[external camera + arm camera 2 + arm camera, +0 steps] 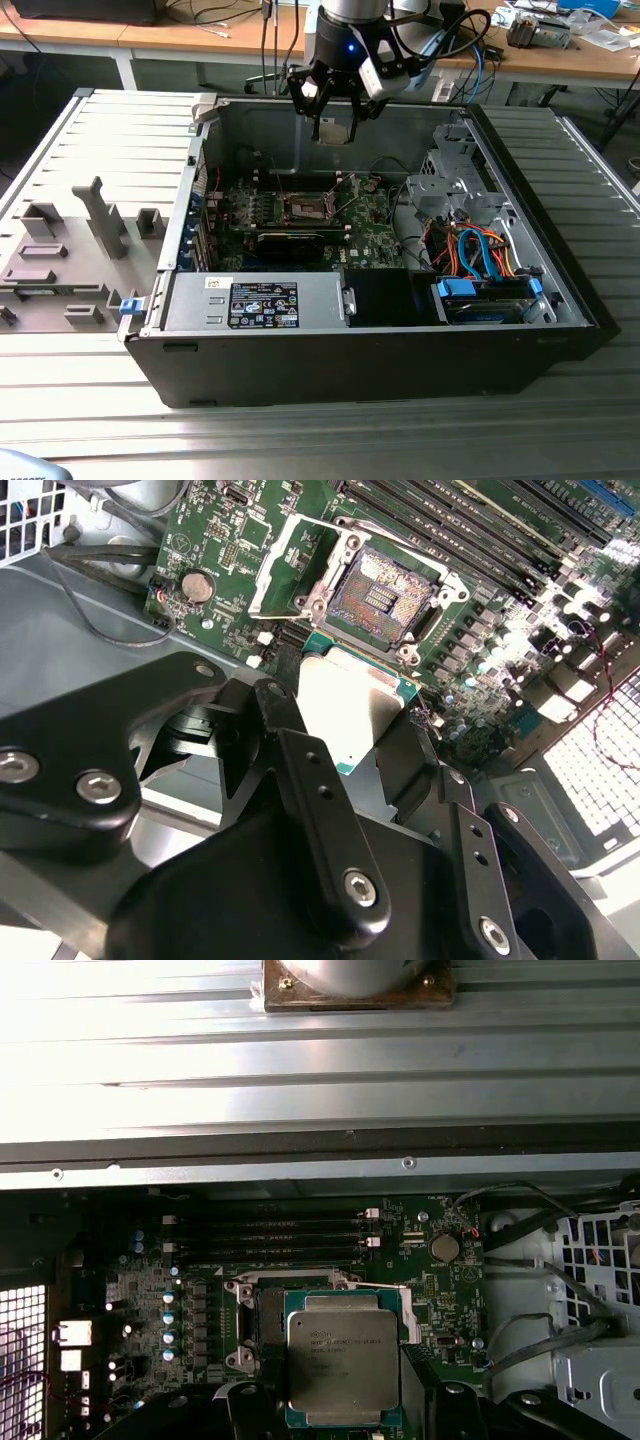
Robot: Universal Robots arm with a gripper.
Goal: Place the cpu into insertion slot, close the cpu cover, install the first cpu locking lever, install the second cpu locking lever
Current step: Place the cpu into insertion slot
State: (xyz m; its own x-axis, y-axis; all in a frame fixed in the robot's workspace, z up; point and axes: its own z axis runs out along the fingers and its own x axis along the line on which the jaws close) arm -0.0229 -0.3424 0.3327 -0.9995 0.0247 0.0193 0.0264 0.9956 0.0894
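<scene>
Gripper (333, 130) jaws closed on cpu (342, 1365) above bare insertion slot (385, 595), cpu cover (270, 566) swung open, coin cell (197, 583) beside; chip print illegible

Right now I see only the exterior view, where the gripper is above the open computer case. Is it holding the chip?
Observer: Yes. In both wrist views the gripper is shut on the chip, with a finger on each of two opposite edges.
Operator: Is the socket free?
Observer: In the second wrist view the socket is empty, and its field of contacts is bare.
Operator: And the cover?
Observer: The cover is swung up beside the socket, not over it.
</scene>
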